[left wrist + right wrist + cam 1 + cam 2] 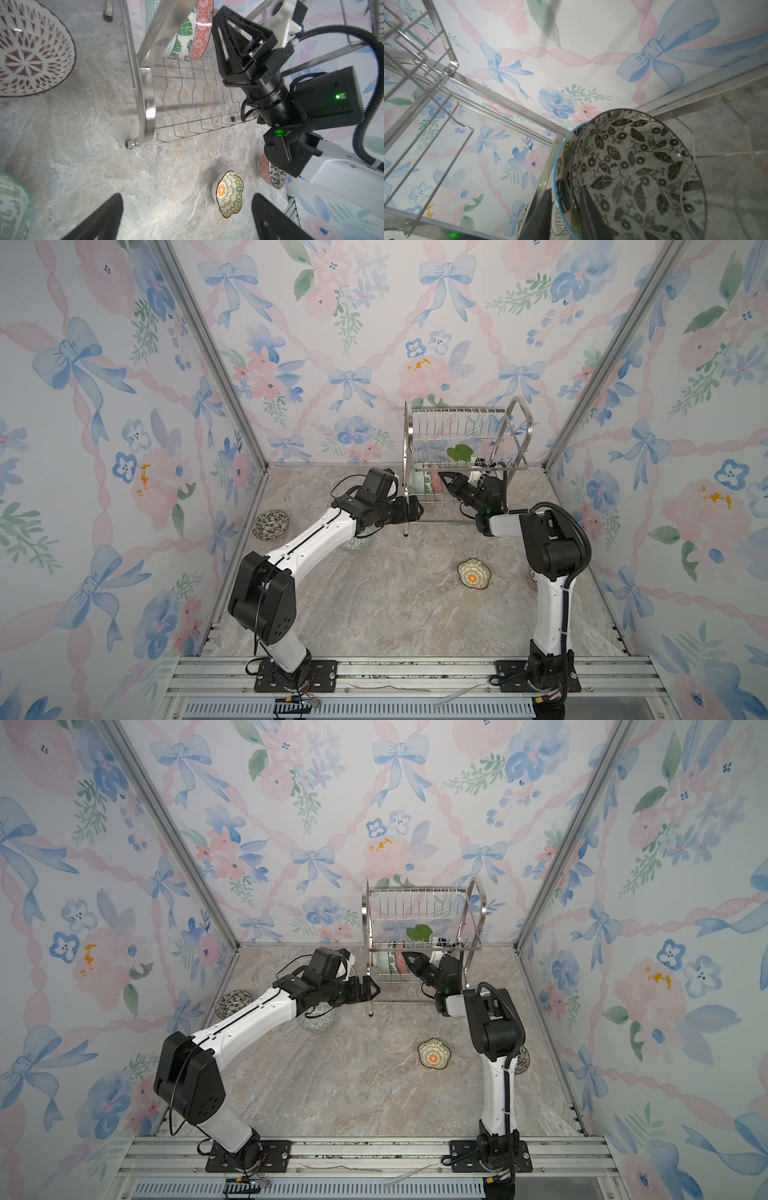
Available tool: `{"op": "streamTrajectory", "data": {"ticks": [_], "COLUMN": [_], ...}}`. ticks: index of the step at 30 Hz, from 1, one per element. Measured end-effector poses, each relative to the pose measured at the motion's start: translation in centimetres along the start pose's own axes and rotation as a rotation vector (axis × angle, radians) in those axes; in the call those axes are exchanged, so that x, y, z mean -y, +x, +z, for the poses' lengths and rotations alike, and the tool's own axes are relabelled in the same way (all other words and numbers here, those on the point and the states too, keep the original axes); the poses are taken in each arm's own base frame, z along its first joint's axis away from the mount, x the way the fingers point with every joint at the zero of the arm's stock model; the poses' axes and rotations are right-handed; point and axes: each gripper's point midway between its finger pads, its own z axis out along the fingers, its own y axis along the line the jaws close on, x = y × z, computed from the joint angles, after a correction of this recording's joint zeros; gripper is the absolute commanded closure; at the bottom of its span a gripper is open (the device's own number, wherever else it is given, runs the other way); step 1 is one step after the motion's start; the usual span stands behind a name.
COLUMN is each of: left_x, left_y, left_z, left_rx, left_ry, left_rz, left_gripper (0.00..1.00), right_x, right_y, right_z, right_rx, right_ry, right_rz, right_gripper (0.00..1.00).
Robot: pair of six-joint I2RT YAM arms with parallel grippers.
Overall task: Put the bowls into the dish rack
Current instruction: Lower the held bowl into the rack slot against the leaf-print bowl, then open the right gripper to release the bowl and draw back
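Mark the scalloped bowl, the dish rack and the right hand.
scalloped bowl [473, 573], a top view, inside centre
dish rack [457, 408], a top view, upper rail
right hand [444, 477], a top view, between its fingertips

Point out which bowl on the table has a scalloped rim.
The bowl with the orange star centre; the other bowls on the table have plain round rims.

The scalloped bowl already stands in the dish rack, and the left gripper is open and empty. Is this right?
No. Both top views show the scalloped bowl on the table, outside the dish rack. The left gripper is open and empty.
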Motion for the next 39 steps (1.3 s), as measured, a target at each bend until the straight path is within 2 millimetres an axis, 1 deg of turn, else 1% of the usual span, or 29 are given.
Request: {"op": "streamTrajectory", "data": {"ticks": [4,7,10,17,19,24,28,33,39], "left_x": [-0.3,-0.9,-2.3,-6.3,-6.9,-7.4,-7.8,-8.8,-9.1], "left_y": [0.3,0.4,0.3,-0.3,-0.4,0.2,0.8,1.5,1.2], "left_z": [-0.4,-0.9,-1.8,-4.4,-5.0,-6.0,-6.5,-7.1,-7.9], "left_rx": [0.001,0.006,0.02,0.069,0.08,0.092,0.091,0.091,0.116], "left_ry": [-0.003,-0.01,-0.029,-0.08,-0.088,-0.093,-0.098,-0.113,-0.123], "left_rz": [-0.002,-0.009,-0.025,-0.092,-0.103,-0.107,-0.108,-0.124,-0.129], "left_gripper": [0.02,0.02,0.02,0.02,0.02,0.02,0.02,0.02,0.02], "right_x": [-0.4,-0.8,-1.2,-2.1,-2.1,-2.5,-3.9,-5.8,-7.2], "right_y": [0.0,0.0,0.2,0.8,1.2,2.5,3.5,4.9,6.5], "right_z": [-0.9,-1.4,-1.8,-2.7,-2.9,-3.8,-4.5,-5.4,-6.2], "right_rx": [0.002,0.003,0.003,0.0,-0.003,-0.018,-0.031,-0.049,-0.077], "right_ry": [0.006,0.004,0.004,-0.007,-0.004,0.005,-0.004,-0.008,0.013], "right_rz": [-0.004,-0.013,-0.016,-0.023,-0.027,-0.029,-0.063,-0.129,-0.213], "right_gripper": [0.69,0.67,0.67,0.65,0.64,0.63,0.6,0.58,0.53]}}
